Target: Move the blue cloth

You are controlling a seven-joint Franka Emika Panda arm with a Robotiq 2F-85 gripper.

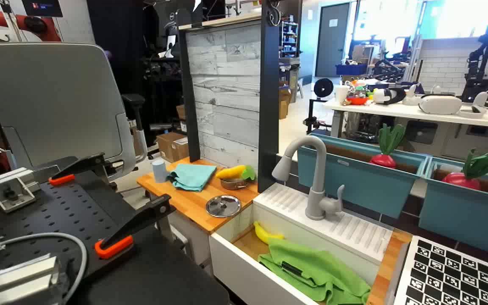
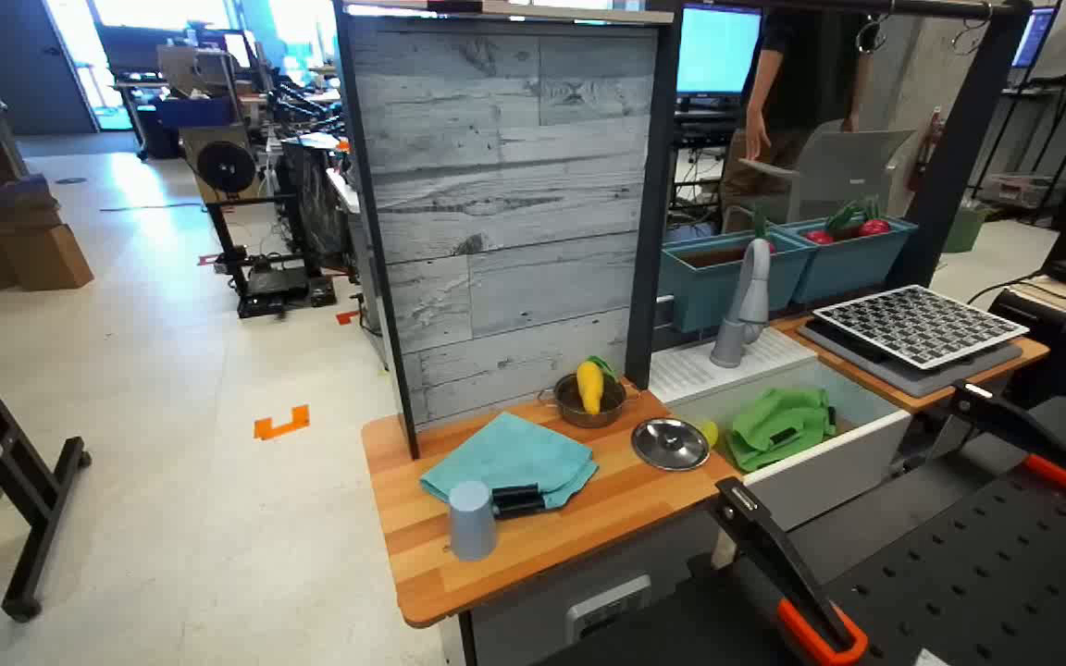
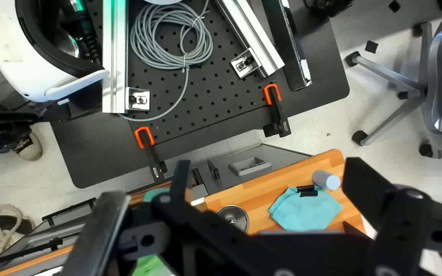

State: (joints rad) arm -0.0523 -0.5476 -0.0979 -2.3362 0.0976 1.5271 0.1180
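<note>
The end effector (image 3: 274, 174) looks spread wide with nothing in its grip, hanging well above the scene. The folded turquoise-blue cloth (image 3: 305, 211) lies on the honey-coloured wooden worktop (image 3: 253, 193) below, showing within that wide gap in the wrist view but closer to the side where the upside-down light-blue cup (image 3: 325, 180) stands, so I'd guess it has to shift that way coming down. Can't call the cloth's long axis, the end effector seems to cover one edge. Containers: over on the opposite side there's a white rectangular sink (image 1: 239, 271) holding a crumpled green cloth (image 1: 311, 271) and yellow toy banana (image 1: 265, 234). Also a round metal pan (image 2: 579, 421) with a yellow toy squash (image 2: 590, 388), probably hidden behind the end effector in the wrist view.
</note>
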